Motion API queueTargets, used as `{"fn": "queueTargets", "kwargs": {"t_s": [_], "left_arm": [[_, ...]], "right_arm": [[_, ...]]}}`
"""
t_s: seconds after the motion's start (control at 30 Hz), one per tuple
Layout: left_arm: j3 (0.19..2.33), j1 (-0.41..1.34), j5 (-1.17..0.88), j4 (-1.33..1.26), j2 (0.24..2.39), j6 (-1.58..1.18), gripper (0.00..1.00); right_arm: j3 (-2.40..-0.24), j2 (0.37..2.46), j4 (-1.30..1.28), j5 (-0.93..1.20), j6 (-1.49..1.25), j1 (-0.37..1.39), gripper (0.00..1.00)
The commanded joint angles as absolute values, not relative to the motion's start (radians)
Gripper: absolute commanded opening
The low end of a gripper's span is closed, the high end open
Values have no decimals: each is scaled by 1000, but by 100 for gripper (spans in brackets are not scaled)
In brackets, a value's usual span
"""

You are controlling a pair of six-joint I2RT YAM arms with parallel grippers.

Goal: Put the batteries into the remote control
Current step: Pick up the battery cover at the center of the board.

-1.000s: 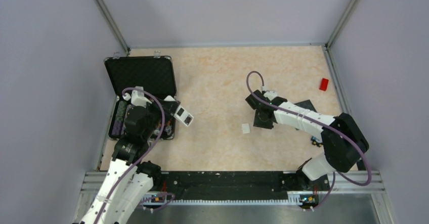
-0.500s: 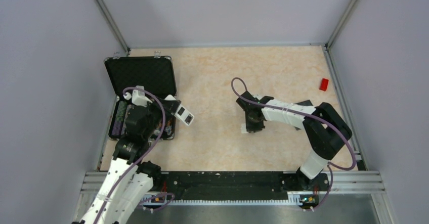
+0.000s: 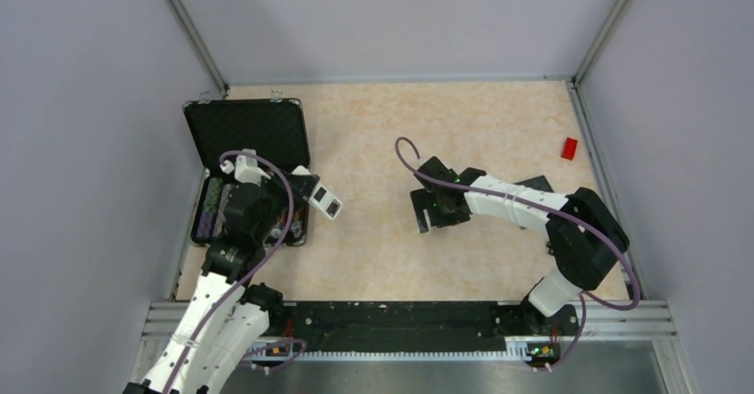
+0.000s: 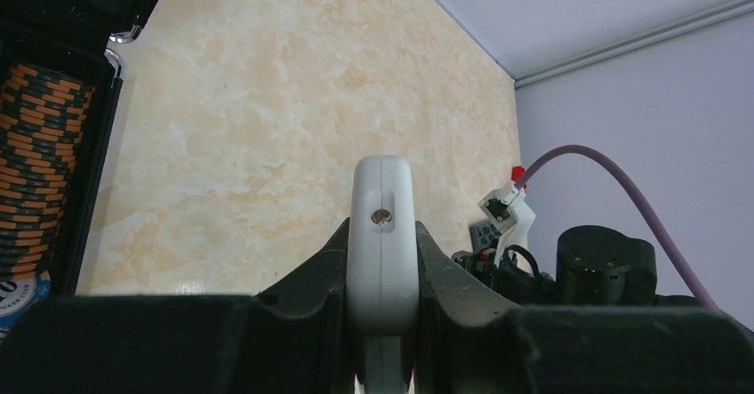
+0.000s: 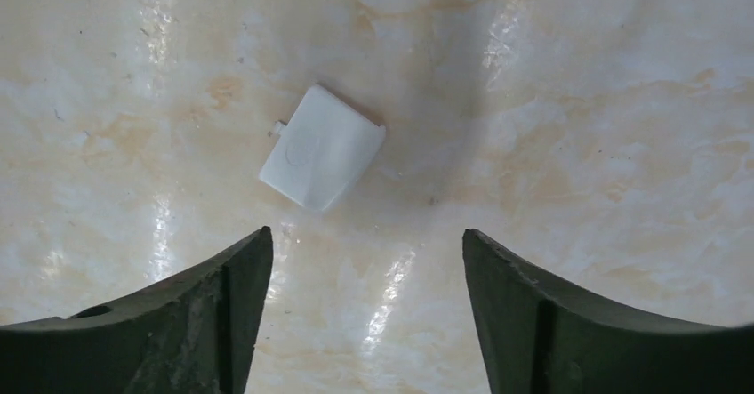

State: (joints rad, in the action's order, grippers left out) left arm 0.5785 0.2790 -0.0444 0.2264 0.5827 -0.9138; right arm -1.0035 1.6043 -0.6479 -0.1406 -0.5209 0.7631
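Observation:
The remote control [image 3: 322,201] is a small white handset held just above the table, right of the open case. My left gripper [image 3: 305,189] is shut on it. In the left wrist view the remote control [image 4: 383,189] stands edge-on, pinched between the two black fingers of the left gripper [image 4: 382,234]. My right gripper [image 3: 429,209] hovers at the table's middle. In the right wrist view the right gripper [image 5: 366,234] is open, with a small white cover piece [image 5: 323,148] lying flat on the table just beyond its fingertips. The batteries are out of view.
An open black case [image 3: 253,132] sits at the left, with stacked striped chips [image 4: 40,163] in its lower half. A red block [image 3: 569,148] lies near the right wall. A black pad [image 3: 538,183] shows behind the right arm.
My right gripper has moved slightly left to above the white cover piece, and its jaws have opened wide. The left arm with the remote has barely moved.

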Motion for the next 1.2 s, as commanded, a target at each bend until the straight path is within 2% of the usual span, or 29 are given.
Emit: {"fn": "queueTargets", "kwargs": {"t_s": [0.0, 0.2, 0.47, 0.93, 1.17], "left_arm": [[591, 275, -46, 138, 601, -894, 0], [642, 273, -12, 171, 635, -857, 0], [693, 263, -10, 178, 693, -832, 0], [716, 209, -89, 126, 774, -846, 0], [722, 166, -121, 115, 790, -844, 0]], "right_arm": [[-1022, 1602, -617, -90, -240, 767, 81], [-1081, 1690, -649, -69, 19, 768, 81], [-1147, 1759, -618, -76, 179, 767, 78], [-1155, 1845, -623, -8, 243, 814, 73], [-1165, 1856, -643, 66, 252, 813, 65]]}}
